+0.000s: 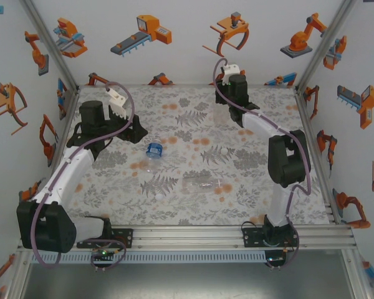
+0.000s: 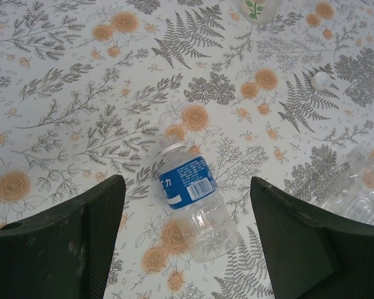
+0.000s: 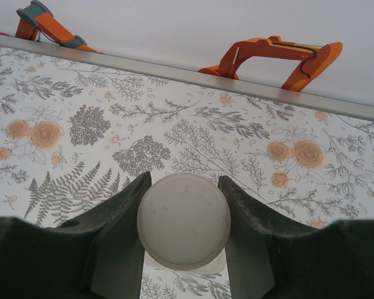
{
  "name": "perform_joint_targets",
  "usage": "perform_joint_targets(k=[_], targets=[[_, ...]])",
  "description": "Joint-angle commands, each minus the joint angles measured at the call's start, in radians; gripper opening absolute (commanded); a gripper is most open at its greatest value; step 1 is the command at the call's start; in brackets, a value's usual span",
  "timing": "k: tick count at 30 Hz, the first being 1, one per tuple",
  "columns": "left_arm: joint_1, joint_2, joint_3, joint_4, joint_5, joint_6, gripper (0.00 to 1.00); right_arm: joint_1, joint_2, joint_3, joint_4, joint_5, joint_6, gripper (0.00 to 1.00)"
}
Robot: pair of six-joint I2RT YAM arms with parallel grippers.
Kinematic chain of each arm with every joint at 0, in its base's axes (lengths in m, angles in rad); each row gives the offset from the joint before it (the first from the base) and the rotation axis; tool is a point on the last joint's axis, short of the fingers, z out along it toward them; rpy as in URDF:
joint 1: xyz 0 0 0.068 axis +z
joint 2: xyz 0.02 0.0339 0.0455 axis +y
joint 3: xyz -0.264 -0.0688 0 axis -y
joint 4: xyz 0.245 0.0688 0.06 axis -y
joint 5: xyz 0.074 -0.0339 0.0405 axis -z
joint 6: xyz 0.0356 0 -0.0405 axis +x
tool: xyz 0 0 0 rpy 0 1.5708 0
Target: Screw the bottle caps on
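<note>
My right gripper (image 3: 183, 187) is part open around a white bottle cap (image 3: 183, 220) that sits on top of a pale bottle, whose body is hidden below the cap. In the top view this gripper (image 1: 234, 93) stands near the back of the mat. The blue-labelled clear bottle (image 2: 190, 199) (image 1: 153, 150) lies on its side, a white top at its neck. My left gripper (image 2: 186, 184) (image 1: 137, 132) hovers open above it, one finger on each side, apart from it. The unlabelled clear bottle (image 1: 202, 182) (image 2: 361, 187) lies on its side. A loose white cap (image 2: 321, 80) rests on the mat.
A floral mat (image 1: 249, 187) with orange spots covers the table. Aluminium rails (image 1: 237, 232) run along its near edge and a rail (image 3: 174, 73) along the back. White walls with orange robot pictures close in the back and sides. A green-white labelled bottle (image 2: 258, 7) shows at the left wrist view's top edge.
</note>
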Motion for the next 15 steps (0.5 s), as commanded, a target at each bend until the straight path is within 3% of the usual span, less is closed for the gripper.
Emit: perform_joint_targets(k=[1, 15], targets=[[0.006, 0.004, 0.018, 0.007, 0.021, 0.001, 0.75, -0.005, -0.019, -0.02, 0.045, 0.011, 0.0, 0.51], [0.001, 0.001, 0.018, -0.017, 0.019, 0.005, 0.74, -0.006, -0.093, 0.018, -0.027, 0.012, -0.032, 0.57]])
